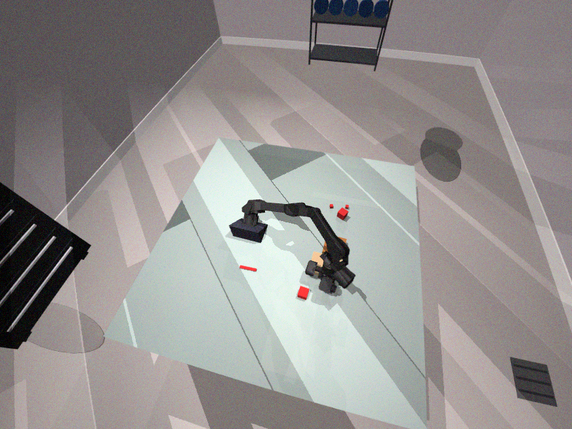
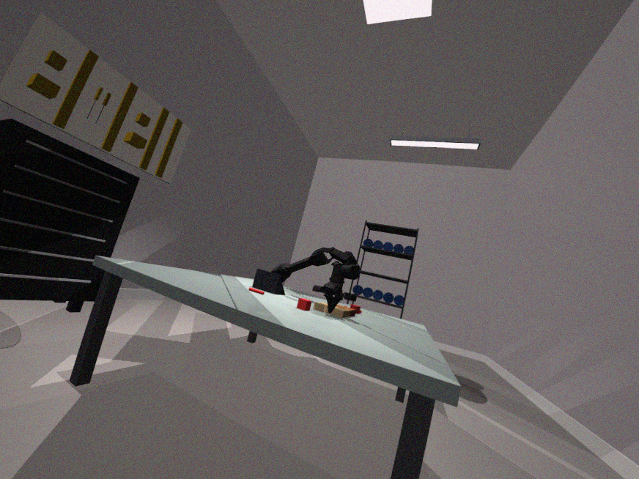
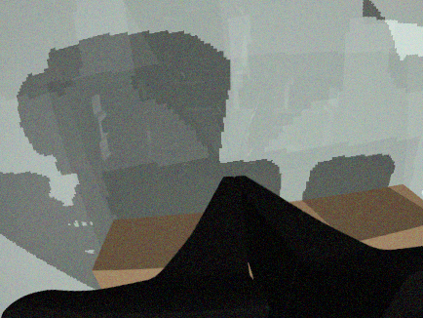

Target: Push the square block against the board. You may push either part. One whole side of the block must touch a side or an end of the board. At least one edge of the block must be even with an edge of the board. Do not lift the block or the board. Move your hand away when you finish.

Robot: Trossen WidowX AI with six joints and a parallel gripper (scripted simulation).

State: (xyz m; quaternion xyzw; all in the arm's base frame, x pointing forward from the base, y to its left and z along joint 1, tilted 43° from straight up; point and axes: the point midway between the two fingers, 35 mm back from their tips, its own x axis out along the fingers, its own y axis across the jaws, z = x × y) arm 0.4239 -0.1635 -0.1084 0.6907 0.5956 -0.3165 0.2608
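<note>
A light tan wooden piece (image 1: 317,257) (image 2: 319,306) (image 3: 146,244) lies flat on the table. An orange-brown piece (image 1: 342,241) (image 2: 352,312) lies on its far side, partly hidden by the arm in the top view. I cannot tell which is the block and which the board, or whether they touch or their edges are even. My gripper (image 2: 331,311) (image 3: 233,186) is shut and empty, pointing down. Its tips are low at the tan piece's near side; contact is unclear. They are hidden in the top view. The wrist view shows the shaded side face on both sides of the fingers.
A red block (image 1: 303,292) (image 2: 303,304) lies near the tan piece. A thin red bar (image 1: 248,268) (image 2: 256,291) lies towards the arm's base (image 1: 248,230). Another red block (image 1: 342,213) and two tiny red cubes lie beyond the orange-brown piece. Shadows cross the table (image 1: 207,300).
</note>
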